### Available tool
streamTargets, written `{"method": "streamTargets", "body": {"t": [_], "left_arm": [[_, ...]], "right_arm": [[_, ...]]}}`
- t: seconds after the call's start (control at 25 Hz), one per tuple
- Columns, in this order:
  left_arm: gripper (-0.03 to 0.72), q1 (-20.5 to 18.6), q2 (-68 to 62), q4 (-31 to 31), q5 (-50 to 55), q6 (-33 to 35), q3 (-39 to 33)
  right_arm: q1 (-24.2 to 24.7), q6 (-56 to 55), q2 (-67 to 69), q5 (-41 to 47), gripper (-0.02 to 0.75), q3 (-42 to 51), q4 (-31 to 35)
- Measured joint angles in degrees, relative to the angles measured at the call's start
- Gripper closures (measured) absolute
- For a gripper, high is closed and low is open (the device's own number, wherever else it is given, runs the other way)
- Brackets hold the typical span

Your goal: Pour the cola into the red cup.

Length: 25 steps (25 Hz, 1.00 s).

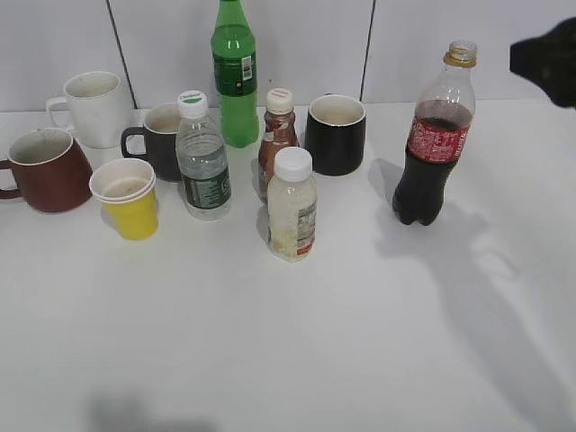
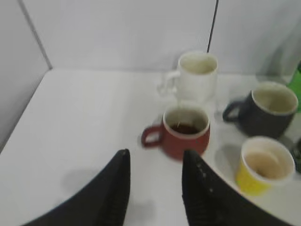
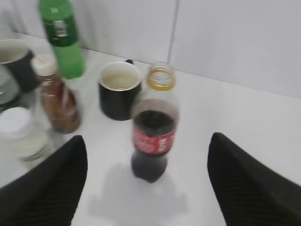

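A: Standing where, the cola?
B: Upright at the table's right, uncapped, ahead of the wide-spread right gripper fingers.
A: The red cup?
B: Far left, ahead of the parted, empty left gripper.

Ahead of the black, finely ribbed right gripper, the cola bottle holds near-black liquid under a red label and gold neck ring. Beyond it stands a black mug with cream inside. Ahead of the black left gripper, the red cup is brownish-red with cream lining; to its right is a yellow paper cup.
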<state>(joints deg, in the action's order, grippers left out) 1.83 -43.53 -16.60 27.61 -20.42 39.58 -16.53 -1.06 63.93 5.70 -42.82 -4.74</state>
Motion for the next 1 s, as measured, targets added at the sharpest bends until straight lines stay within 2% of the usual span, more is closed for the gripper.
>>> {"method": "streamTargets", "body": {"t": [0.2,0.32,0.48,0.76,1.0], "left_arm": [[0.398,0.9,9.6,2.4,15.3,0.8,1.0],[0.398,0.9,15.5,4.4,23.2,3.9,1.2],[0.398,0.9,22.3,5.0,30.6,5.5,1.0],[0.398,0.9,34.6,7.2,35.8,9.3,-6.9],[0.398,0.9,41.5,8.2,33.3,10.5,-8.7]], "right_arm": [[-4.4,0.0,-7.2,8.3,0.141,0.0,0.8],[-5.3,0.0,-10.8,13.6,0.144,-0.1,2.9],[-5.4,1.6,-14.8,24.9,0.144,-0.1,3.8],[-5.4,3.5,-27.3,46.2,0.144,0.6,3.6],[-5.4,3.8,-43.8,52.4,0.144,9.9,1.3]]}}
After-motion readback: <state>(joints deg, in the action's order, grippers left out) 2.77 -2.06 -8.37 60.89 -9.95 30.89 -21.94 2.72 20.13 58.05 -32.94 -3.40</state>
